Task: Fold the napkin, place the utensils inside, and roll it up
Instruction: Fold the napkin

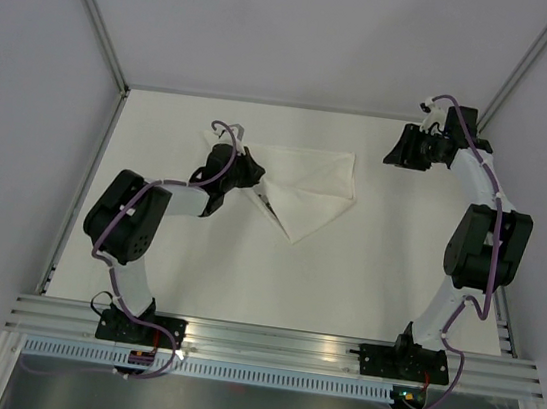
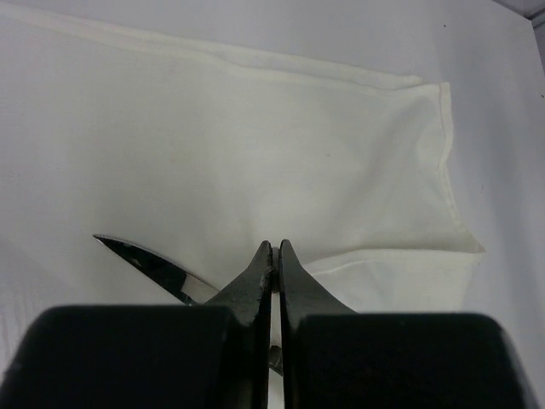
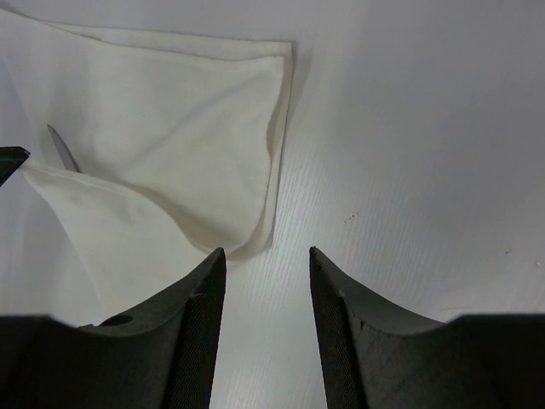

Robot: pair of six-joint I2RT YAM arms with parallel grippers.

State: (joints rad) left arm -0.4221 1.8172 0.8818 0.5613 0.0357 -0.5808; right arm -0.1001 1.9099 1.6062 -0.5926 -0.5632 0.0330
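The white napkin [image 1: 311, 184] lies folded at the table's middle back. It also shows in the left wrist view [image 2: 255, 145] and the right wrist view [image 3: 187, 128]. My left gripper [image 1: 254, 175] is at the napkin's left corner, shut [image 2: 275, 249] on a thin edge of the cloth, with a flap [image 2: 392, 273] drawn up beside it. The knife's silver blade [image 2: 149, 262] lies on the napkin under the fingers; its tip shows in the right wrist view [image 3: 61, 146]. The handle is partly hidden. My right gripper [image 1: 394, 150] is open [image 3: 266, 256] and empty, above bare table right of the napkin.
The white table is bounded by grey walls with slanted metal posts [image 1: 97, 10] at the back corners. An aluminium rail [image 1: 265, 343] with both arm bases runs along the near edge.
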